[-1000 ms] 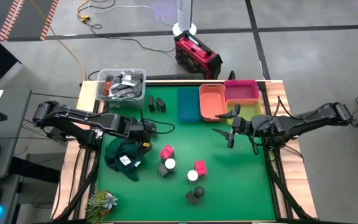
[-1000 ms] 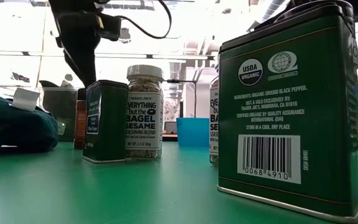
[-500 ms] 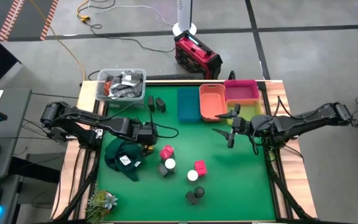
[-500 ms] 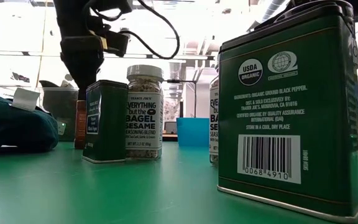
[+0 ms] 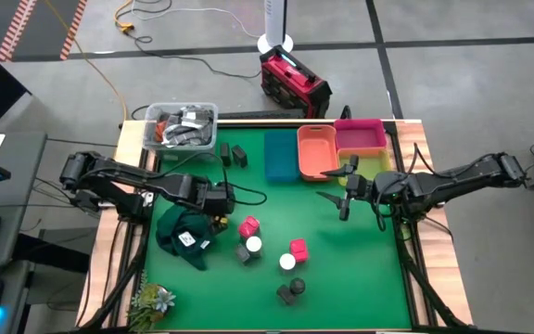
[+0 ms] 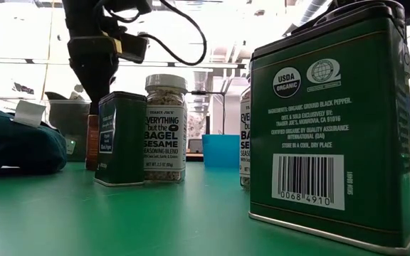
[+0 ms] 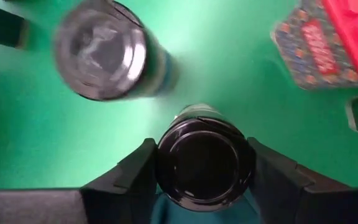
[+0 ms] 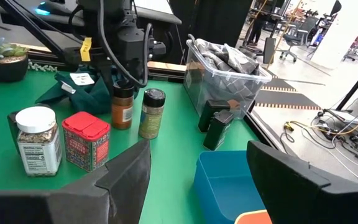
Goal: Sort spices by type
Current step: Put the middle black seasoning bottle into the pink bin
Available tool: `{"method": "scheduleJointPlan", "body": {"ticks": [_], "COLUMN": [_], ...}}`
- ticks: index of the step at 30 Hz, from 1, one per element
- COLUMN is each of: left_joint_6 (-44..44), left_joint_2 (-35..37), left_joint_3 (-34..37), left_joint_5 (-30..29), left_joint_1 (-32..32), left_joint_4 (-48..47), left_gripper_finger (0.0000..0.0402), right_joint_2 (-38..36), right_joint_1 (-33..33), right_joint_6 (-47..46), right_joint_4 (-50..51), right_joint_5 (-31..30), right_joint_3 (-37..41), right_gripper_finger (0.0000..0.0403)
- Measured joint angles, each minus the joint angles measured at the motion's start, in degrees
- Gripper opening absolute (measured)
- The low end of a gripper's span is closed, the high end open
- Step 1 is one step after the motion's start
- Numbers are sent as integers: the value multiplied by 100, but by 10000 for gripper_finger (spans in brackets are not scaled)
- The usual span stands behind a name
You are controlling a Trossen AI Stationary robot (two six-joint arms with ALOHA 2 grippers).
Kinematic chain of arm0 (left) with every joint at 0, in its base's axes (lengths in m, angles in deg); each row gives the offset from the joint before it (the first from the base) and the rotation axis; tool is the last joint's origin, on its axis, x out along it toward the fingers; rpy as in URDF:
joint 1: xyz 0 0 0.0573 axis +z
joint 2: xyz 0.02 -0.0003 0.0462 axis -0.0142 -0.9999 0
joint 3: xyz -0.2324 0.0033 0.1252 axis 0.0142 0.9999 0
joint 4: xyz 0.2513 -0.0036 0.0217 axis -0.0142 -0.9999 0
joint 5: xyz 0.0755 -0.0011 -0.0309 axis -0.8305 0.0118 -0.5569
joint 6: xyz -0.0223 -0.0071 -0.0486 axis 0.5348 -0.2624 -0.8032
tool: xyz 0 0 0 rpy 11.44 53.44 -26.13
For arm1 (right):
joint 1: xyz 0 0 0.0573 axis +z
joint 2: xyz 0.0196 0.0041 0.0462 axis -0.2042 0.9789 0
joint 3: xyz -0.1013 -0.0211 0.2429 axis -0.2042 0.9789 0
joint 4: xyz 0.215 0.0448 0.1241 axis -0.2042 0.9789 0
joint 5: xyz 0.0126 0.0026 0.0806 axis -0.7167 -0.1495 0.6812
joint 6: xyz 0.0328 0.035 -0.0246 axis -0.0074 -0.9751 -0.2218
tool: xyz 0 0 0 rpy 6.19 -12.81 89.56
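Left gripper (image 7: 201,180) straddles a dark-capped jar (image 7: 202,162), closed on it; right gripper (image 5: 344,204) gapes empty — open mat (image 5: 350,269) around.

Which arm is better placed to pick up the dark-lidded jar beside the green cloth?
Left. Its tool is directly over the dark-lidded jar, fingers closed on either side of the lid. The right tool hangs open, well away near the orange bin.
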Motion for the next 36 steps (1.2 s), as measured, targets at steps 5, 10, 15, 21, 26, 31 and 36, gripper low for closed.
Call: {"method": "scheduleJointPlan", "body": {"ticks": [5,10,15,21,26,31,36], "left_joint_6": [94,354,615,1095,1575,2050,2295], "left_joint_2": [-15,-8,-1,-10,-56,-288,-761], "left_joint_3": [-260,-901,-1540,-1931,-1937,-1937,-1937], "left_joint_5": [365,377,328,-16,-58,59,281], "left_joint_1": [43,53,160,363,649,873,1016], "left_joint_4": [-48,-136,-111,314,877,1330,1481], "left_gripper_finger": [196,196,197,197,198,198,199], "right_joint_2": [37,210,433,919,1493,1995,2357], "right_joint_1": [0,0,0,0,-112,-303,-308], "right_joint_6": [0,39,125,235,468,470,432], "right_joint_4": [-25,-226,-582,-1415,-2212,-1933,-1350], "right_joint_5": [0,3,16,15,15,2,5], "right_joint_3": [0,2,2,2,-23,-384,-887], "right_gripper_finger": [292,292,292,292,292,292,292]}}
